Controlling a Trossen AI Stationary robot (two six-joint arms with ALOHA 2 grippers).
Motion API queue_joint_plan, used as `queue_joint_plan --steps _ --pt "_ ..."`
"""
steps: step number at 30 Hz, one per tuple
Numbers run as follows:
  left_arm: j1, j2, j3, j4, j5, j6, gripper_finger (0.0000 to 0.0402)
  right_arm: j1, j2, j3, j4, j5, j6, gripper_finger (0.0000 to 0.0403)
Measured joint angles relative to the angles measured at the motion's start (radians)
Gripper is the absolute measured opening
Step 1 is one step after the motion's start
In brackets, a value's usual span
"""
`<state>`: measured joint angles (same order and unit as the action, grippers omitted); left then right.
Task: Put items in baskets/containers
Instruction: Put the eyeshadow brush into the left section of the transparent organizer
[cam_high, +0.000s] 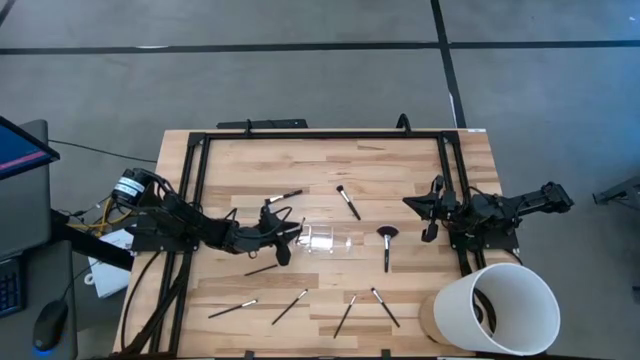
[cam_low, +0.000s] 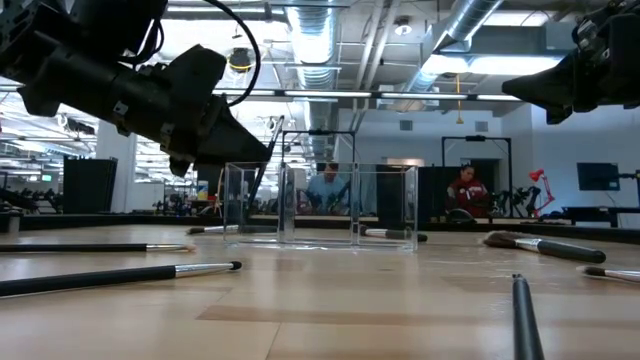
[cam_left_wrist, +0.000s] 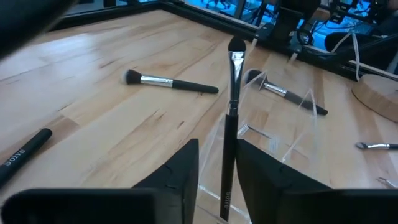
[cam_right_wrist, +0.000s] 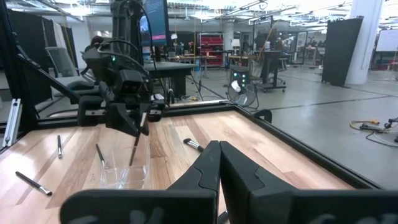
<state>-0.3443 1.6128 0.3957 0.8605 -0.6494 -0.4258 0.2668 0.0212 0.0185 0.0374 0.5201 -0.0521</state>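
Light wood-plank table (cam_high: 330, 170), black frame rails (cam_high: 320, 135) along edges. On it: clear plastic tray (cam_high: 325, 240) mid-table; makeup brushes scattered, incl. fan brush (cam_high: 387, 243); white bucket (cam_high: 503, 308) at near-right corner.

Free room and obstacles on the light wooden bench (cam_high: 330, 165). The left gripper (cam_high: 292, 232) hangs beside the small clear plastic rectangular tray (cam_high: 322, 240), a thin dark-handled makeup brush (cam_left_wrist: 230, 118) between its parted fingers, blocking that side. The tray's right side lies open toward the dark fan-headed brush (cam_high: 387, 243). Thin dark brushes (cam_high: 290, 306) scatter the near strip. The large white cylindrical bucket (cam_high: 497, 305) fills the right near corner, below the closed right gripper (cam_high: 432, 222).
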Motion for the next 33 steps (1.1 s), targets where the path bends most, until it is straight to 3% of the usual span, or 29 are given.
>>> queue_joint_plan --steps 8,21,33 --pt "0.000 -0.069 0.000 -0.011 0.000 0.024 0.0116 0.000 0.000 0.000 0.000 0.000 0.000 0.0000" --pt "0.000 -0.046 0.000 -0.105 -0.009 -0.058 0.0116 0.000 0.000 0.000 0.000 0.000 0.000 0.0000" --pt "0.000 -0.081 0.002 -0.096 -0.013 -0.045 0.0116 0.000 0.000 0.000 0.000 0.000 0.000 0.0000"
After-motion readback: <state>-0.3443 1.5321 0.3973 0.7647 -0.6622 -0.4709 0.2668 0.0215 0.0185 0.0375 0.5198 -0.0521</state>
